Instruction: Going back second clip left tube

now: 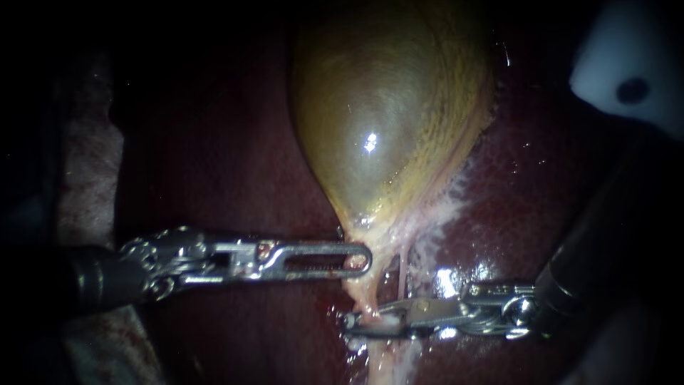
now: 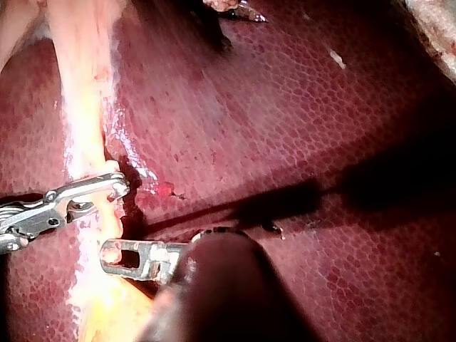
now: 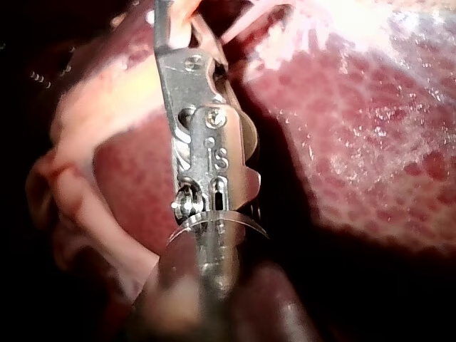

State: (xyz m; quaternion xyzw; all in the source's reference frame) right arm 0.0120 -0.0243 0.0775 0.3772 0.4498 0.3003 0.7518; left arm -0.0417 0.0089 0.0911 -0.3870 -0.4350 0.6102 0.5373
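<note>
Step in hand, as judged: the back-out after the second clip on the left tube, with withdrawal not yet begun. The slim silver right instrument (image 1: 355, 323) is seen with its narrow jaws clenched across the pale cream left tube (image 1: 363, 301), just below the neck of the glossy, yellow-green, pear-shaped gallbladder (image 1: 385, 121). In the endoscope view the tube is pinched from both sides. In the right wrist view pale tissue is held between the jaw tips. No clip can be made out on the tube, since that spot is covered by the jaws. A thinner pinkish strand (image 1: 403, 274) lies just beside the left tube, on its right, and is not gripped. The silver, slot-jawed left instrument (image 1: 362, 260) is clamped on the gallbladder neck, over the dark red, mottled liver (image 1: 235, 164). Next move, as judged: the right jaws are to be released fully before any pull, then drawn straight back along the shaft line, clear of the thin strand. The left grip is to be held steady so the tube is not dragged. Risk: if the jaws are pulled back half closed, the tube could be tugged or a clip shifted. Containers: none in view, so no contents to report. A white blocky piece with a dark hole (image 1: 627, 68) is seen at upper right, well apart from the work.
</note>
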